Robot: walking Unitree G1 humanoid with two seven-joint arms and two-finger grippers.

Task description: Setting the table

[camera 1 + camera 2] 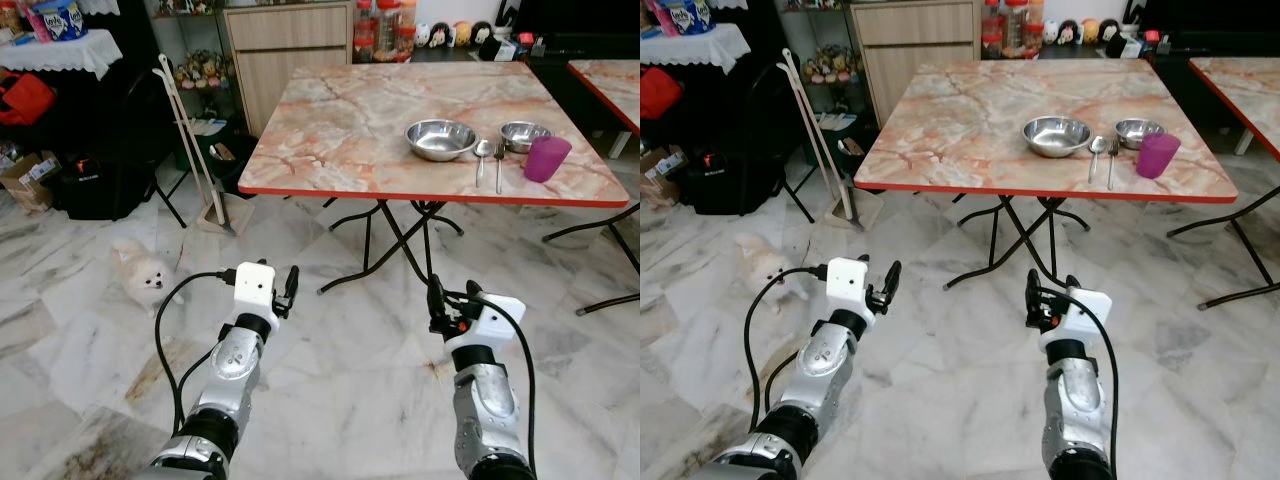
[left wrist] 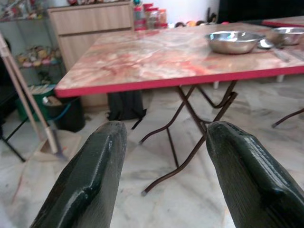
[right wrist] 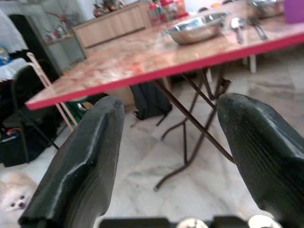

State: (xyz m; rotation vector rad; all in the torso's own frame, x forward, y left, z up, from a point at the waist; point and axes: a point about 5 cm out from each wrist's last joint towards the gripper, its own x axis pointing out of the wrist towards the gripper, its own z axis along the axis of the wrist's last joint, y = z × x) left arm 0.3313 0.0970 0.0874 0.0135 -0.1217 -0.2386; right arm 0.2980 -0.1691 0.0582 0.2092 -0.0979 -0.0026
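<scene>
Left eye view puts the bowls (image 1: 441,139), spoon (image 1: 481,152), fork (image 1: 498,158) and cup (image 1: 546,158) grouped upper right on the table (image 1: 340,130), seemingly one place setting, while left gripper (image 1: 291,288) and right gripper (image 1: 436,304) hover lower centre, spread wide, empty.

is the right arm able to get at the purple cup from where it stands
Probably not yet. The right gripper is low over the floor, short of the table, and the cup sits near the far right edge. Nothing blocks it; stepping closer should do.

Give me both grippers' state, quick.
Left gripper: open, holding nothing.
Right gripper: open, holding nothing.
</scene>
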